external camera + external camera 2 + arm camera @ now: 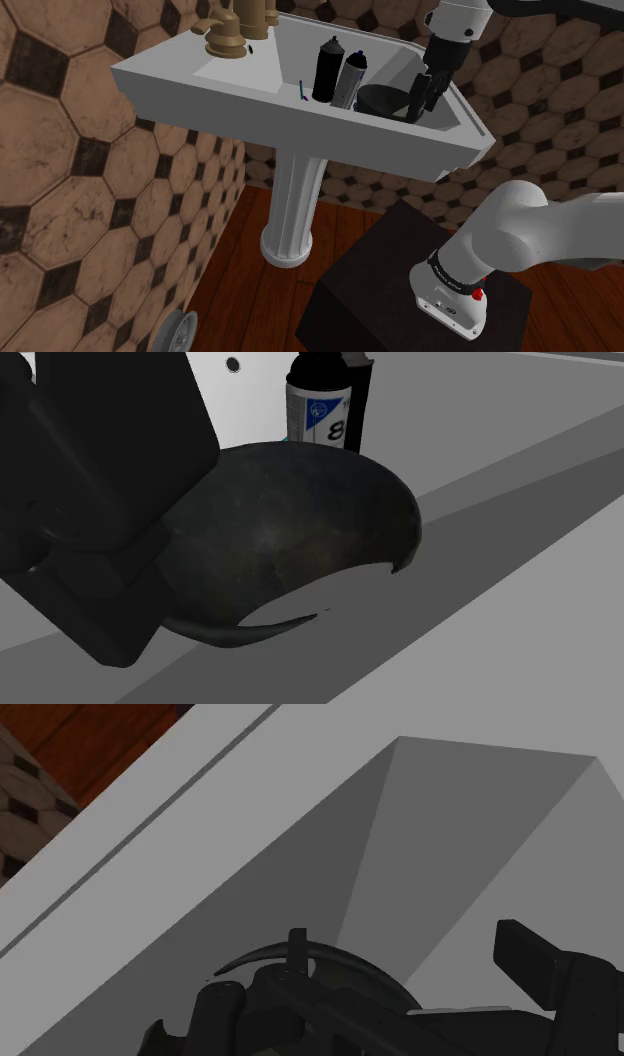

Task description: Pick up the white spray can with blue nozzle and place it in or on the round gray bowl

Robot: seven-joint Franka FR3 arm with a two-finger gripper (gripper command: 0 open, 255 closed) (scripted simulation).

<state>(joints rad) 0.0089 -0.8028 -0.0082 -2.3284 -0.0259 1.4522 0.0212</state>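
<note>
A pale grey spray can (350,78) with a dark top stands upright in the white sink (250,105); up close, the spray can (323,414) carries a blue-marked label. A taller black can (328,68) stands touching its side. The round dark grey bowl (383,100) sits in the basin just to the shoulder view's right of the grey can. My black gripper (419,102) hangs low at the bowl's right side in the shoulder view, open, with nothing held. In the wrist view the gripper (410,959) is right over the bowl (262,959), whose rim curves by one finger.
Brass taps (228,35) stand at the sink's back corner. A small blue stick (303,91) lies in the basin near the black can. The sink stands on a pedestal (292,215) over a wooden floor, with tiled walls around it.
</note>
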